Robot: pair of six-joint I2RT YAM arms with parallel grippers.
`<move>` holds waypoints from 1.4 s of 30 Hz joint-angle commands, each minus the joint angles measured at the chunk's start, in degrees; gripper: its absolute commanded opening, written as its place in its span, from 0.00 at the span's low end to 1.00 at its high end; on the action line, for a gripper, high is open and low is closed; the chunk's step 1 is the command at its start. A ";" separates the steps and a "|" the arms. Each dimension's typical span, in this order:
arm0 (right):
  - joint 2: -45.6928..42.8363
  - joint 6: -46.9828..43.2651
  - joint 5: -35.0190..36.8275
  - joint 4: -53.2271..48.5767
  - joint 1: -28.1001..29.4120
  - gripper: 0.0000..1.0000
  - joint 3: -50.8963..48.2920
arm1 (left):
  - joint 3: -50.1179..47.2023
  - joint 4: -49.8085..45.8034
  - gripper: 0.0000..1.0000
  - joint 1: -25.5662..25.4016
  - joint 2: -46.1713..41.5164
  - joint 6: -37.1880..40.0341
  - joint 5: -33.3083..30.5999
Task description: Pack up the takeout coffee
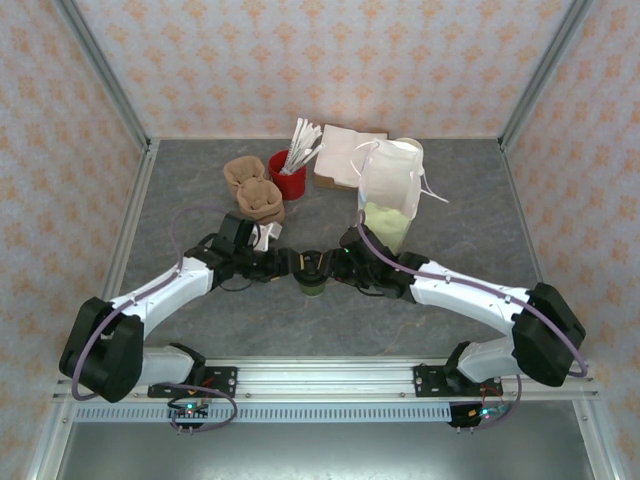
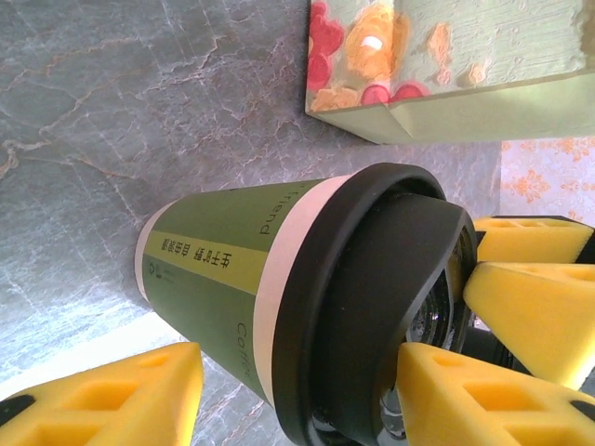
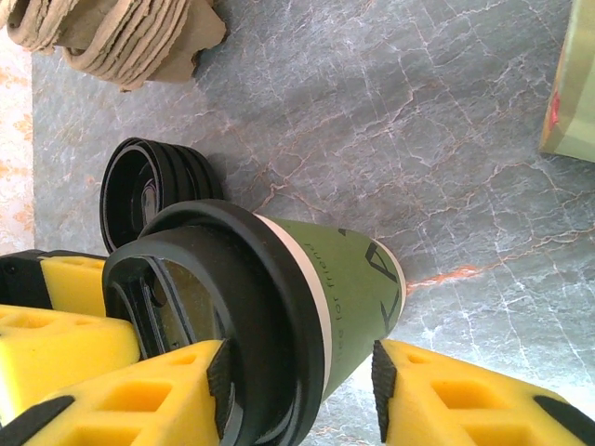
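Looks like a robot lab booth dressed up as a café counter: patterned wallpaper panels (image 1: 330, 60) in aluminium framing (image 1: 108, 75), grey marble-look tabletop (image 1: 470, 220), pulp cup carriers (image 1: 252, 188), napkins (image 1: 345, 155), a takeout bag (image 1: 392, 185).

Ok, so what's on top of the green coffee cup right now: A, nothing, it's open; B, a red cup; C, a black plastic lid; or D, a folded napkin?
C: the coffee cup has a black lid seated over its rim, seen in both wrist views.
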 commanded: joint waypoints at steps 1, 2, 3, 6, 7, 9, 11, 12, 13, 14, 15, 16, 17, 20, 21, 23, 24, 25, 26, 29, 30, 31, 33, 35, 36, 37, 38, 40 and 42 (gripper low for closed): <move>1.35 0.46 1.51 -2.30 -0.36 0.43 1.06 | 0.57 -0.95 0.57 -0.39 1.31 1.50 -1.41; 1.63 0.75 1.66 -2.76 -0.38 0.41 1.15 | 0.58 -0.96 0.57 -0.39 1.44 1.52 -1.43; 1.93 1.15 2.06 -3.68 -0.36 0.40 1.30 | 0.53 -0.97 0.57 -0.39 1.44 1.61 -1.49; 2.88 1.05 2.33 -5.51 -0.36 0.38 2.31 | 0.38 -1.17 0.57 -0.39 1.67 1.79 -1.56; 2.98 1.05 2.41 -5.71 -0.36 0.38 2.38 | 0.27 -1.09 0.57 -0.39 1.70 1.83 -1.64; 2.94 0.90 2.75 -5.82 -0.37 0.38 2.55 | 0.23 -1.05 0.57 -0.39 1.91 1.87 -1.57; 2.97 0.70 3.03 -6.05 -0.36 0.38 2.81 | 0.01 -0.84 0.57 -0.39 2.27 1.87 -1.74; 3.20 0.55 3.02 -6.15 -0.36 0.38 2.94 | -0.04 -0.74 0.56 -0.39 2.47 1.87 -1.74; 3.40 0.50 3.03 -6.28 -0.38 0.38 3.04 | -0.17 -0.51 0.56 -0.39 2.71 1.83 -1.72; 3.73 0.48 2.89 -6.32 -0.37 0.38 3.17 | -0.21 -0.35 0.55 -0.39 3.02 1.79 -1.62; 3.99 0.47 2.72 -6.37 -0.36 0.37 3.26 | -0.37 -0.32 0.54 -0.39 3.23 1.79 -1.66; 4.25 0.45 2.60 -6.33 -0.36 0.37 3.32 | -0.46 -0.10 0.54 -0.39 3.49 1.72 -1.68; 4.41 0.51 2.59 -6.36 -0.36 0.37 3.31 | -0.71 0.27 0.54 -0.39 3.72 1.62 -1.65; 4.59 0.47 2.55 -6.27 -0.37 0.37 3.11 | -1.43 0.98 0.53 -0.38 4.27 1.44 -1.50; 4.64 0.45 2.59 -6.38 -0.36 0.37 3.03 | -1.68 1.14 0.53 -0.39 4.36 1.45 -1.49; 4.77 0.44 2.60 -6.43 -0.36 0.37 2.91 | -2.13 1.33 0.53 -0.39 4.60 1.44 -1.54; 4.86 0.44 2.59 -6.42 -0.36 0.37 2.78 | -2.33 1.34 0.53 -0.39 4.68 1.57 -1.50; 4.86 0.48 2.51 -6.41 -0.38 0.37 2.65 | -2.58 1.37 0.52 -0.41 4.69 1.53 -1.49; 4.84 0.63 2.40 -6.41 -0.36 0.36 2.35 | -2.78 1.44 0.52 -0.38 4.61 1.52 -1.56; 4.79 0.82 2.33 -6.34 -0.42 0.36 1.64 | -3.73 1.49 0.52 -0.30 4.55 1.70 -1.74; 4.66 0.92 2.28 -6.25 -0.36 0.35 1.44 | -4.04 1.70 0.52 -0.30 4.53 1.72 -1.83; 4.60 0.98 2.21 -6.16 -0.35 0.35 1.17 | -4.48 2.00 0.52 -0.29 4.47 1.61 -1.83; 4.52 1.03 2.33 -6.21 -0.30 0.35 0.81 | -5.53 2.72 0.52 -0.29 4.39 1.38 -1.83; 4.37 0.98 2.25 -6.06 -0.28 0.35 0.55 | -6.68 3.52 0.52 -0.24 4.16 1.22 -1.67; 4.46 0.96 2.24 -5.98 -0.27 0.35 0.40 | -7.18 3.95 0.52 -0.23 4.16 1.18 -1.66; 4.54 1.09 2.23 -5.92 -0.28 0.35 0.29 | -7.71 4.45 0.52 -0.28 4.16 1.11 -1.66; 4.53 1.12 2.11 -5.73 -0.28 0.35 0.20 | -8.30 4.91 0.52 -0.28 4.21 1.10 -1.57; 4.61 1.05 2.08 -5.45 -0.10 0.35 0.02 | -9.36 6.34 0.52 -0.29 4.01 0.72 -1.16; 4.61 1.07 2.22 -5.35 0.08 0.35 0.01 | -10.17 6.88 0.52 -0.30 3.66 0.75 -1.22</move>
